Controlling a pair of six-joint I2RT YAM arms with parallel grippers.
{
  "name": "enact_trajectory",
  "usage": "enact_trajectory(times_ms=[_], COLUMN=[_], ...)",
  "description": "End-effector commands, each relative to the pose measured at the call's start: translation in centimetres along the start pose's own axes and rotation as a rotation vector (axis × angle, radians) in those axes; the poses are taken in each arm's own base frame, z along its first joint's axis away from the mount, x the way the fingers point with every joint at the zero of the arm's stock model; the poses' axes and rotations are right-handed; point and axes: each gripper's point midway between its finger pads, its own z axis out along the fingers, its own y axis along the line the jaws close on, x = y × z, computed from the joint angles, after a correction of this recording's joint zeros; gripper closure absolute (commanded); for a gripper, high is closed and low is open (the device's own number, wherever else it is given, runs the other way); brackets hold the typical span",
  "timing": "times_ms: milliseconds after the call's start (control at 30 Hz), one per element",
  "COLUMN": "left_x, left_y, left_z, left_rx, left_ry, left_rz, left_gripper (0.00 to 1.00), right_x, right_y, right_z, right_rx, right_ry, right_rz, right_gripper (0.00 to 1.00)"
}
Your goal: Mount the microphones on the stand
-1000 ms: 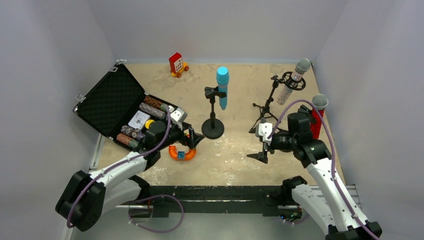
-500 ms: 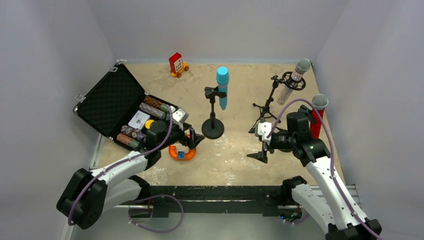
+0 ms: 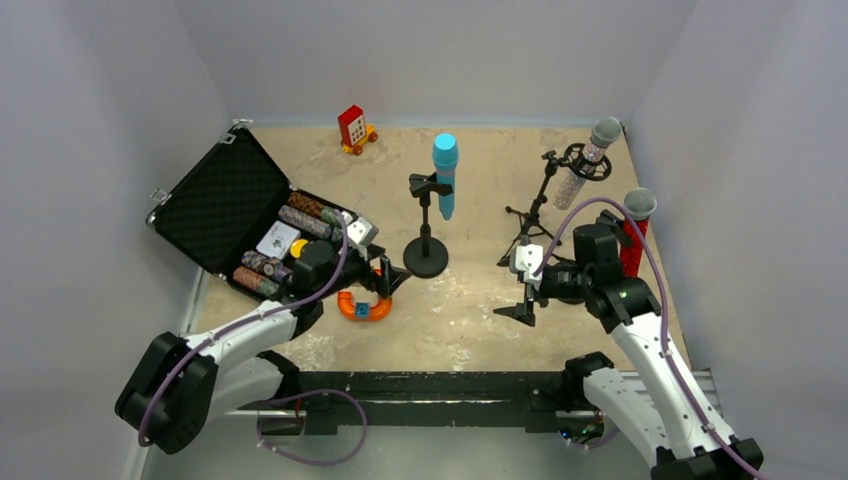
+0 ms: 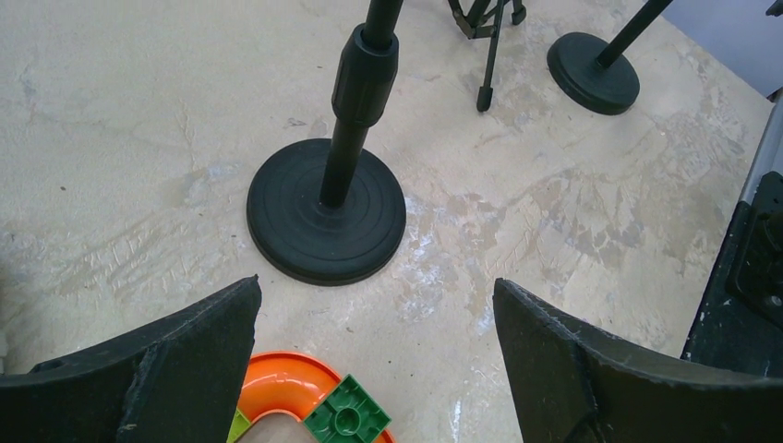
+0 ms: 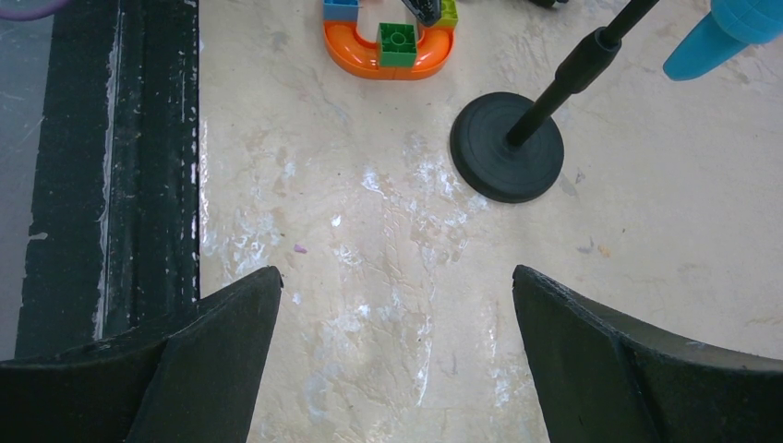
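Left end effector (image 4: pixel 374 288) gapes wide, empty. Just ahead, the round-base stand (image 4: pixel 325 212) holds the light-blue microphone (image 3: pixel 444 176). Right end effector (image 5: pixel 397 277) is likewise spread, above bare surface (image 5: pixel 369 231). The silver microphone (image 3: pixel 590 160) sits in the tripod stand (image 3: pixel 535 215) beyond it, and the red microphone (image 3: pixel 634 232) stands upright behind it.

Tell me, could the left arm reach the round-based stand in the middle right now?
Probably yes. The left pincer hangs open facing the stand, with only bare table between them. The orange track piece lies under the pincer, nearer than the stand's base, so it shouldn't block.
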Motion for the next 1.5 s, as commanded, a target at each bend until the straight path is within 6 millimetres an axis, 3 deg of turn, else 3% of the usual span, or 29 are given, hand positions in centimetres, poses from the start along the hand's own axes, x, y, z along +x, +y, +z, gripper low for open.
enact_trajectory(times_ms=[0,500,833,1067,1167,1333,1467], left_x=[-3.2,-5.7,-9.3,-11.7,-12.1,-12.0,-12.0], left_y=[-0.9,-1.1,-0.8,-0.7,-0.9,-1.2,-1.1], left_z=[0.9,4.0,6.3,7.7,8.1,8.7,9.1], left_rx=[0.057,0.126,0.136,0.142,0.159,0.188,0.195], left_ry=[-0.104,-0.163,-0.242,-0.320,-0.329,-0.318,-0.318], left_rz=[0.095,0.179,0.245,0.273,0.277,0.278,0.286], left_gripper=[0.01,0.02,0.11,0.36,0.44,0.69,0.72], right_x=[0.0,0.1,0.0,0.1,0.1,0.1,0.1], right_y=[-0.2,-0.1,-0.1,-0.1,-0.1,-0.1,-0.1], right_z=[0.0,0.0,-0.1,-0.1,-0.1,0.0,0.0], right_rx=[0.004,0.002,0.001,0.002,0.001,0.001,0.002], right_ry=[0.001,0.003,0.000,0.002,0.002,0.002,0.002], right_rz=[-0.012,-0.013,-0.019,-0.018,-0.017,-0.017,-0.016], right_gripper=[0.01,0.01,0.01,0.01,0.01,0.01,0.01])
